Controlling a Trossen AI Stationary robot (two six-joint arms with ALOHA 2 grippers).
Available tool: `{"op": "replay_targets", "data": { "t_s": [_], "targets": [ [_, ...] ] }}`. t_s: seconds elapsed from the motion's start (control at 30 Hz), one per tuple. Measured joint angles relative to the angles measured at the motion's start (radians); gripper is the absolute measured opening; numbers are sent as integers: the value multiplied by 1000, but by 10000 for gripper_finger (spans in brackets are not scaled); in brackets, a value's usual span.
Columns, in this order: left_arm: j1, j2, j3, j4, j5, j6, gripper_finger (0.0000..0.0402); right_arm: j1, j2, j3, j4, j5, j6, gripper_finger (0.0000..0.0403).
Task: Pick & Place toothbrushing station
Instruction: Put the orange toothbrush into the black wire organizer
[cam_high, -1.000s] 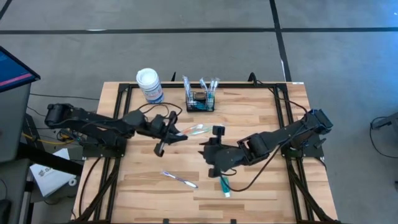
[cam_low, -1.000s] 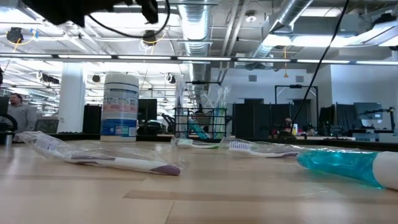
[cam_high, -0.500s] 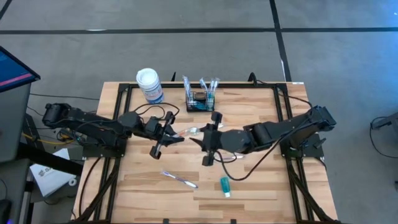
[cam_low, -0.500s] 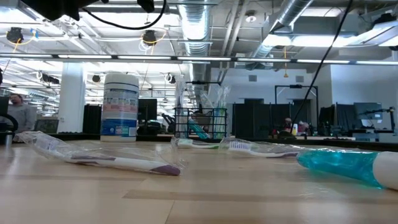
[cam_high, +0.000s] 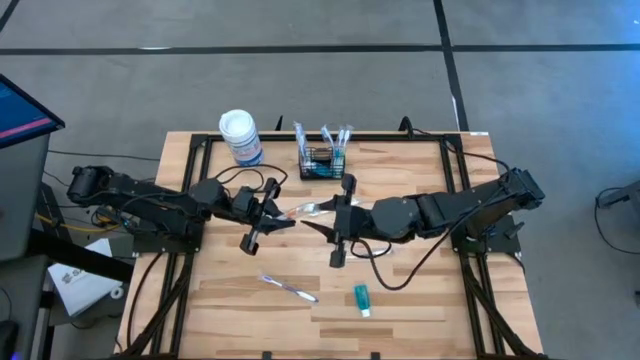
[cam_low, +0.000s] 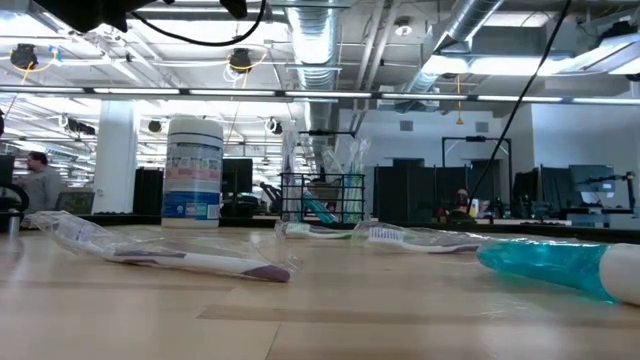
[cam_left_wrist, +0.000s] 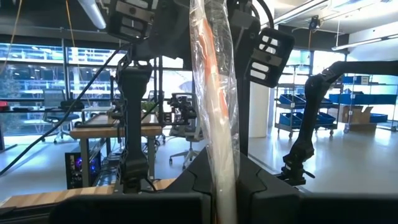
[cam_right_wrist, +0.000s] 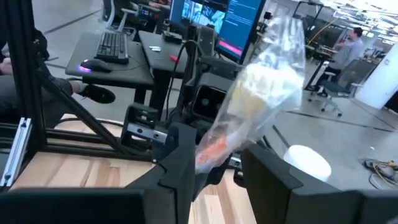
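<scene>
The toothbrushing station (cam_high: 322, 161) — the small black wire-mesh basket — stood at the far edge of the tabletop (cam_high: 420, 300), beyond both claws, and it already held several wrapped brushes upright. So part of the job looked done. Left to do, as far as could be judged: the wrapped toothbrush (cam_high: 306, 210) now in the air, a second wrapped brush (cam_high: 289, 288) lying near the front, and the teal tube (cam_high: 361, 298) beside it, both well nearer the front than the claws.

The left claw (cam_high: 277, 214) was pressed together on one end of the wrapped toothbrush, whose plastic sleeve ran up between its fingers in its own wrist view. The right claw (cam_high: 335, 213) met it head-on, and its jaws stood around the other end of the same wrapper — pinching it or only bracketing it, I could not tell. It read as a handover in mid-air.

A second earlier the right claw had hung lower down the tabletop, just above the teal tube; it had since swung up to face the left claw, which had barely shifted. The tube and the loose brush lay where they had been.
</scene>
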Motion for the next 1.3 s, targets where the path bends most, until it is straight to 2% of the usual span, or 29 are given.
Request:
{"op": "replay_targets", "data": {
  "t_s": [0.2,0.4,0.53,0.7,0.83,1.03,1.17,1.3],
  "targets": [
    [0,0,0,0,0,1,5,-20,1,0,28,-66,-3,119],
    [0,0,0,-1,0,1,5,-23,1,0,59,-72,-4,110],
    [1,0,0,-1,0,1,5,-20,1,0,59,-73,-14,80],
    [1,0,0,-2,3,3,6,-18,1,0,59,-72,-39,14],
    [3,0,0,-2,3,3,8,-18,1,0,58,-72,-32,12],
    [4,0,0,-4,-11,0,35,-18,2,0,54,-73,-40,5],
    [6,1,0,-7,-81,0,57,-18,2,0,46,-69,-40,3],
    [19,1,-1,-14,-87,0,81,-25,1,0,-10,-60,-26,2]
  ]
}}
